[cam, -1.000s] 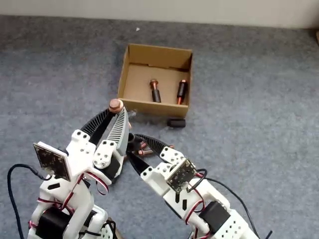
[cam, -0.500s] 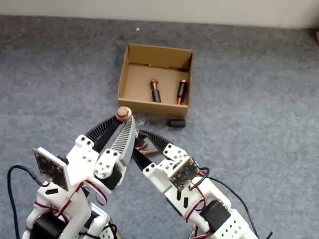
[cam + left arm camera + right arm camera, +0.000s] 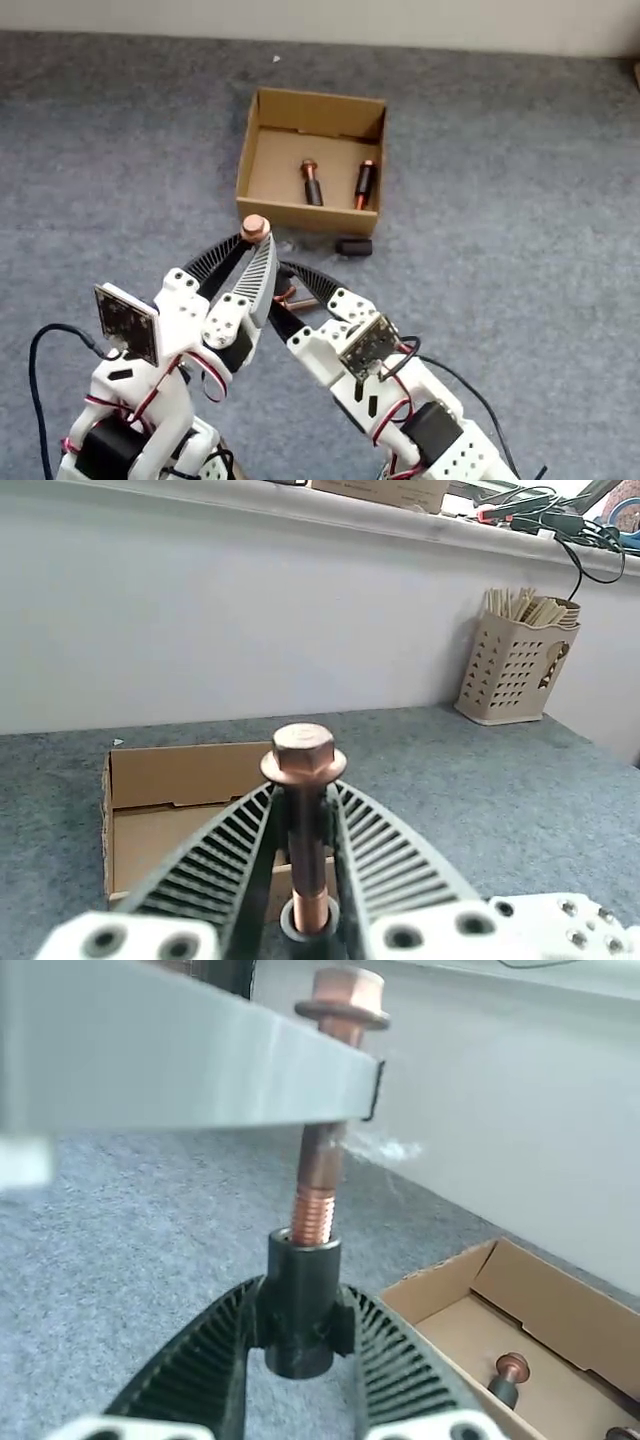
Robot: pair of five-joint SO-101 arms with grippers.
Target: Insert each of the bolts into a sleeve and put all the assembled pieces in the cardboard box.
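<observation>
Your left claw (image 3: 303, 798) clamps the bolt (image 3: 303, 755) upright, head up. Its threaded end sits in the sleeve (image 3: 300, 1310) pinched by your right claw (image 3: 300, 1295), near the box (image 3: 300, 215). A second ago it stood further left.

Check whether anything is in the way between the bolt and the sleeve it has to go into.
Nothing visible is. The left gripper holds the bolt upright directly over the sleeve in the right gripper, and the bolt's threaded tip meets the sleeve's open mouth.
</observation>
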